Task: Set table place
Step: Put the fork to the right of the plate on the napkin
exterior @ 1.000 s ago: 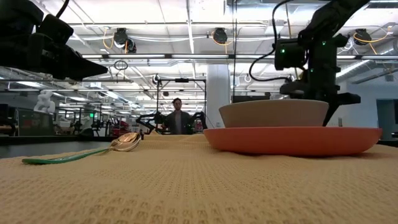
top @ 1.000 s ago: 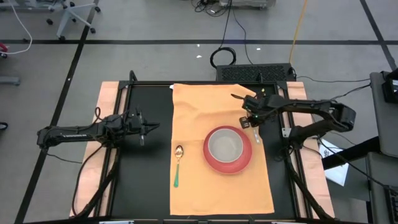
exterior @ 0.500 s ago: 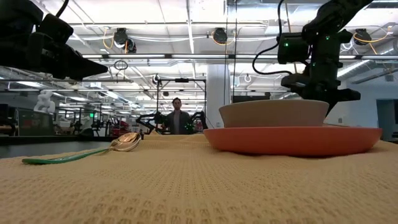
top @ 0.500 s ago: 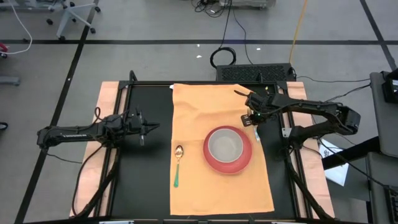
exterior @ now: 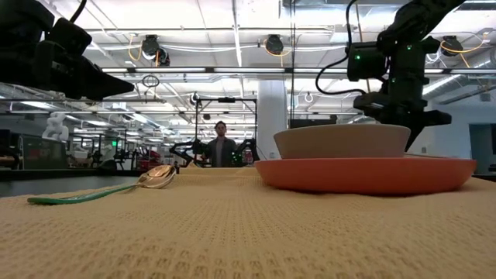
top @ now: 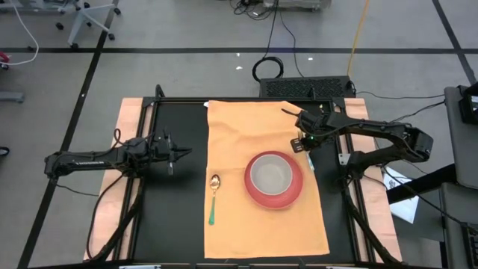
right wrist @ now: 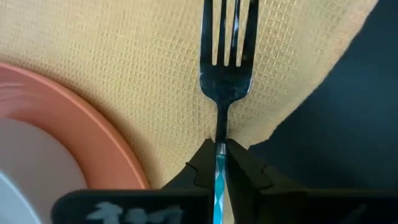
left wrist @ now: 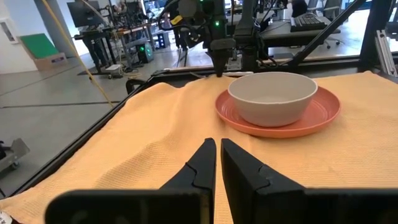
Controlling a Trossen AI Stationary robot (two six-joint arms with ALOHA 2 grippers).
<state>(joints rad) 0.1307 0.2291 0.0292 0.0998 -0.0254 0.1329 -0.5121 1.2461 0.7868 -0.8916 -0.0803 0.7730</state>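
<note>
The orange-tan mat (top: 254, 187) lies on the black table. On it stands a red plate (top: 295, 196) holding a pale bowl (top: 270, 175). A green-handled spoon (top: 213, 198) lies to the plate's left. My right gripper (top: 303, 143) hovers just beyond the plate's far right rim, by the mat's right edge, shut on a fork (right wrist: 225, 68). The fork's tines point out over the mat (right wrist: 124, 56). My left gripper (top: 179, 153) waits shut over bare table left of the mat, and its closed fingers (left wrist: 208, 165) face the bowl (left wrist: 272, 96). My right gripper pinches the fork between its two fingers at the top of the teal handle (right wrist: 219, 163), just behind the steel neck. The fingers come from above, lying along the fork. The tines (right wrist: 226, 31) reach forward over the mat's right edge; whether they touch the cloth, I cannot tell.
Black tabletop (top: 179, 209) lies bare left of the mat and in a narrow strip on its right (right wrist: 348, 124). The mat is wrinkled at its far left corner (top: 224, 123). A person (exterior: 222, 147) stands far off in the room beyond the table.
My right gripper, still shut on the fork, has shifted a little toward the table's right edge beside the plate's far right rim. The plate, bowl, spoon and left arm have kept still.
</note>
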